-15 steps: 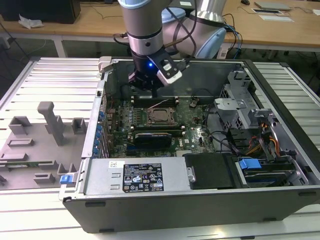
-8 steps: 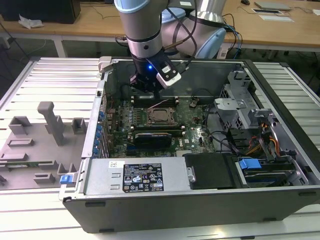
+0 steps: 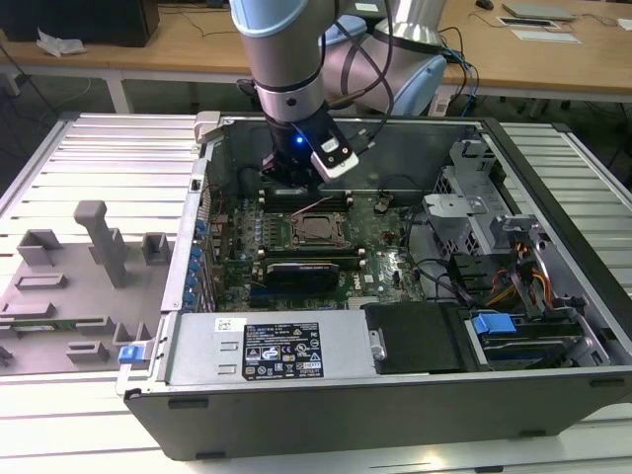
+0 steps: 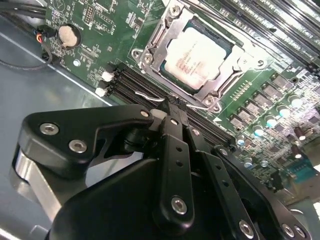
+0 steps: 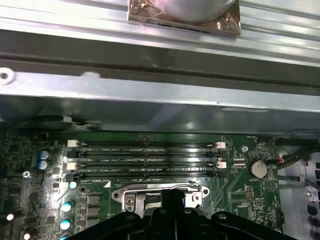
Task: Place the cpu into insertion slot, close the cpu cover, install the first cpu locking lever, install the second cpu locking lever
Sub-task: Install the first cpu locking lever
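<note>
Closed gripper (image 3: 294, 186) beside the seated cpu (image 4: 197, 54)
Exterior view: at mid-frame, the gripper hangs just above the insertion slot (image 3: 318, 229). Second wrist view: its fingers (image 4: 175, 145) are pressed together, gripping nothing I can make out; the cpu lies under the lowered cpu cover (image 4: 161, 35). First wrist view: tips together beside the cover.

Silver-grey arm (image 3: 281, 59) with pale blue cap (image 3: 265, 12); black cables (image 3: 380, 61); black fingers (image 4: 175, 150), silver screws (image 4: 179, 204).

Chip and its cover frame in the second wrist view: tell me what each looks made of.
Chip: pale silvery-beige metal top, matte with a soft sheen, probably plated metal. Cover frame: thin silver-grey sheet metal, likely steel, judging by its bright glints and stamped, bent edges.
</note>
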`<state>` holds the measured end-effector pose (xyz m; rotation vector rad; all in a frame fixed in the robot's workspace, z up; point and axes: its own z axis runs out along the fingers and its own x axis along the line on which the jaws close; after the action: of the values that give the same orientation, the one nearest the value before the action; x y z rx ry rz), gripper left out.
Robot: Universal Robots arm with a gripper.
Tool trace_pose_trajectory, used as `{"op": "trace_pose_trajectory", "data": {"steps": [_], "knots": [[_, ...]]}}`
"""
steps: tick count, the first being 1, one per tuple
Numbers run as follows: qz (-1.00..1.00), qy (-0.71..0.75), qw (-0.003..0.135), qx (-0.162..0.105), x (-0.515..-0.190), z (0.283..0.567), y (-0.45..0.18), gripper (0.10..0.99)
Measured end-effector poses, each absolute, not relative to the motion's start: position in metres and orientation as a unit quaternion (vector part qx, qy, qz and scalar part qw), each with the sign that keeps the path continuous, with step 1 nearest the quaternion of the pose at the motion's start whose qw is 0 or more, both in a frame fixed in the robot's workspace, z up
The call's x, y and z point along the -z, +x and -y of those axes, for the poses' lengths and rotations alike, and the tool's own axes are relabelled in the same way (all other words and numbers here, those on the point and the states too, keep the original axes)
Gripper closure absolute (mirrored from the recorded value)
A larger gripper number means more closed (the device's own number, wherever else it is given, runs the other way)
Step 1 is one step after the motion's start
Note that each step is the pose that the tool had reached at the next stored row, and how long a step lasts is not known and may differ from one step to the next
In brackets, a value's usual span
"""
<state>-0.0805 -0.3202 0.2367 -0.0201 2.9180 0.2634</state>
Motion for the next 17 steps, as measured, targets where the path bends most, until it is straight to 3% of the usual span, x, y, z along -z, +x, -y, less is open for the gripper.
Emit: {"op": "trace_pose_trajectory", "data": {"steps": [17], "knots": [[-0.988,0.035,0.111,-0.104,-0.221,0.313,-0.077,0.980]]}}
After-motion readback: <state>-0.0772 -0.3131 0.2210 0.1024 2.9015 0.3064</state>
